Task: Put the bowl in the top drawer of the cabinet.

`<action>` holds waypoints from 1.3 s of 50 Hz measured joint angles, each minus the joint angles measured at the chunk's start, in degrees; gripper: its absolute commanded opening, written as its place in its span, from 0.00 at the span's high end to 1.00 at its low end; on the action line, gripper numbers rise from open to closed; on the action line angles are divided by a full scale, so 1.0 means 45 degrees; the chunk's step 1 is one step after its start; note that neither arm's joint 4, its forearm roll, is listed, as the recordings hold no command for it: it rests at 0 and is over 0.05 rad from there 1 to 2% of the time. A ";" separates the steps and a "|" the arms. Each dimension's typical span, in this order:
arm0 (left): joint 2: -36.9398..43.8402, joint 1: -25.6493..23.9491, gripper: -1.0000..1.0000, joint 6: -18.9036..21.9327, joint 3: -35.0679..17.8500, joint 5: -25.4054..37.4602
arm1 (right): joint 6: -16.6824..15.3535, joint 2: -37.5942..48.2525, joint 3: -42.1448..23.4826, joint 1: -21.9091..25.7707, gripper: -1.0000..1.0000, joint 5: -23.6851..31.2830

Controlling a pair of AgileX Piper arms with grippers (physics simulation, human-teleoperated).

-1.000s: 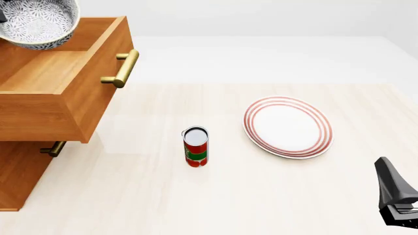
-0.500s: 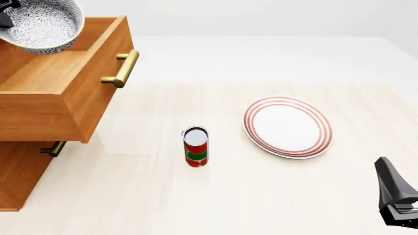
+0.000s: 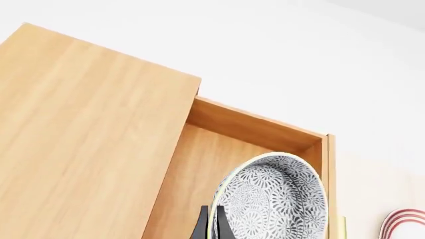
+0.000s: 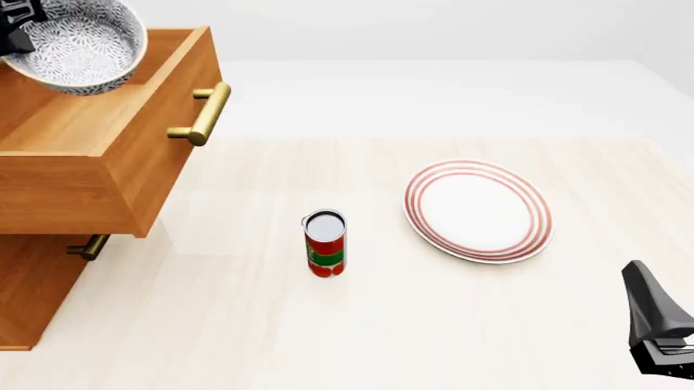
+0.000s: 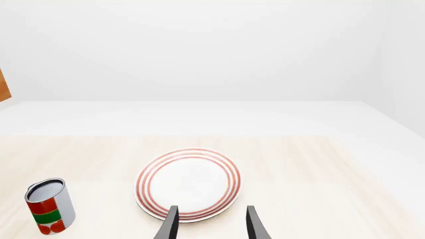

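The bowl (image 4: 78,45) hangs tilted over the far left part of the open top drawer (image 4: 103,154), its patterned inside turned up and toward the near side. It is clear of the drawer floor. The left gripper (image 3: 211,225) is clamped on the bowl's rim: in the left wrist view two dark fingers (image 3: 200,226) pinch the rim edge-on, one on each face. In the front view only a dark bit of that gripper shows at the bowl's left edge, at the frame corner.

The top drawer stands pulled out from the cabinet (image 4: 38,284), toward the right. Its brass handle (image 4: 203,114) is on the right-facing front. The drawer floor is bare wood where visible. The left wrist view shows the cabinet top (image 3: 79,134) as a flat wooden slab beside the drawer's open box.

Below, the lower drawer handle (image 4: 89,246) peeks out under the top drawer.

On the table (image 4: 358,333): a red and green can (image 4: 324,244) stands upright near the middle, with a white plate with red rings (image 4: 479,210) to its right, apart from it.

The right gripper (image 5: 211,224) sits low at the near right, well away from the cabinet. Its jaws are parted with nothing between them, pointing toward the plate.
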 measured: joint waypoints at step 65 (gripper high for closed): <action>0.0894 0.0079 1.00 0.0155 0.0328 -0.0655 | 0.0000 0.0000 0.0000 0.0000 0.00 0.0001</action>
